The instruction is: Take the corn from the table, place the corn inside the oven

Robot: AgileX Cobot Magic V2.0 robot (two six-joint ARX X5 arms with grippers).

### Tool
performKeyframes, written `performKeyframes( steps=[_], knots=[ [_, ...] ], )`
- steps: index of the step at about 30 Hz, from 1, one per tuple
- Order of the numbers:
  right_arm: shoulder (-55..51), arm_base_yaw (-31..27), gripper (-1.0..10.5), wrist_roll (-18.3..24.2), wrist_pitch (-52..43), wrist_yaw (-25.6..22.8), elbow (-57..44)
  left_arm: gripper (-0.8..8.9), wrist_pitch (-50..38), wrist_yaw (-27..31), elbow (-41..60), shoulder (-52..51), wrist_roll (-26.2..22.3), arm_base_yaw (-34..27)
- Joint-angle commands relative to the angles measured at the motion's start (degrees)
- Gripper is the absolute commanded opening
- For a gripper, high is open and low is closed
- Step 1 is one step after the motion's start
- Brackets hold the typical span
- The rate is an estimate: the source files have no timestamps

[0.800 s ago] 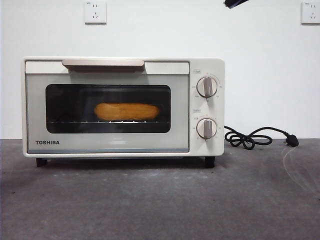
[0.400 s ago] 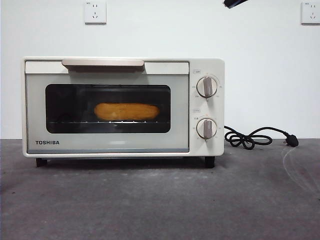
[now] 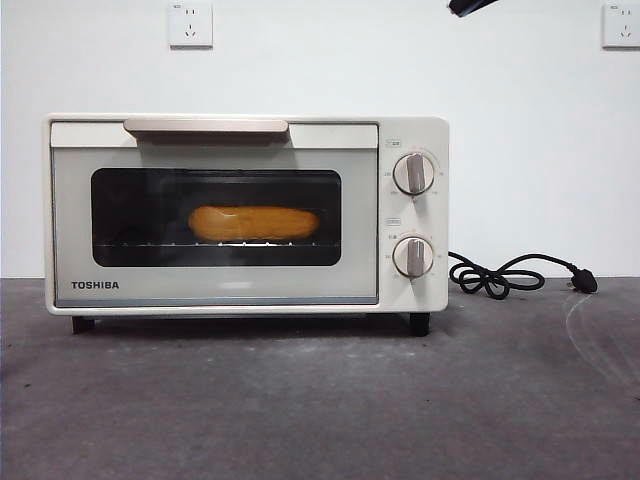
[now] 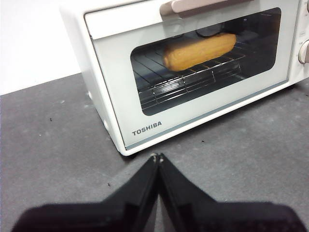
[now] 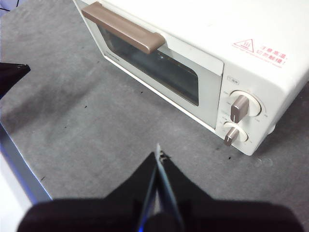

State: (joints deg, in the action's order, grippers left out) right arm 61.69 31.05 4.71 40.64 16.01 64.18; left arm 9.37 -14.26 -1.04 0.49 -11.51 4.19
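1. The corn (image 3: 254,223) lies lengthwise on the wire rack (image 4: 188,79) inside the oven (image 3: 245,214), seen through the dark glass of the shut door (image 3: 215,222).
2. The oven stands on the grey table (image 3: 320,400) against a white wall; its bar handle (image 3: 206,126) runs along the top of the door and two round knobs (image 3: 414,173) sit one above the other on its right panel.
3. A black cord (image 3: 505,274) lies coiled on the table just right of the oven, its plug resting further right.
4. The left gripper (image 4: 157,158) hangs above the table in front of the oven's TOSHIBA corner — jaws pressed together, nothing between them.
5. The right gripper (image 5: 158,153) is high over the table in front of the knob end of the oven, jaws likewise closed tight and empty.
6. In the front view only a black tip (image 3: 470,6) shows at the top edge — it belongs to the right arm.
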Motion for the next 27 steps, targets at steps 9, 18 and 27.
performKeyframes(
  steps=[9, 18, 27],
  knots=[
    [0.04, 0.02, -0.1, -0.39, -0.33, -0.02, 0.20, -0.04, -0.42, -0.02, 0.42, 0.90, -0.31, -0.13],
    [0.04, 0.04, -0.1, -0.39, -0.33, -0.02, 0.20, -0.04, -0.42, -0.04, 0.42, 2.23, -0.31, -0.13],
    [-0.70, -3.15, 0.0, 11.21, 0.37, -9.60, -0.07, -0.04, -0.42, -0.04, 0.42, 3.89, -0.31, -0.13]
  ],
)
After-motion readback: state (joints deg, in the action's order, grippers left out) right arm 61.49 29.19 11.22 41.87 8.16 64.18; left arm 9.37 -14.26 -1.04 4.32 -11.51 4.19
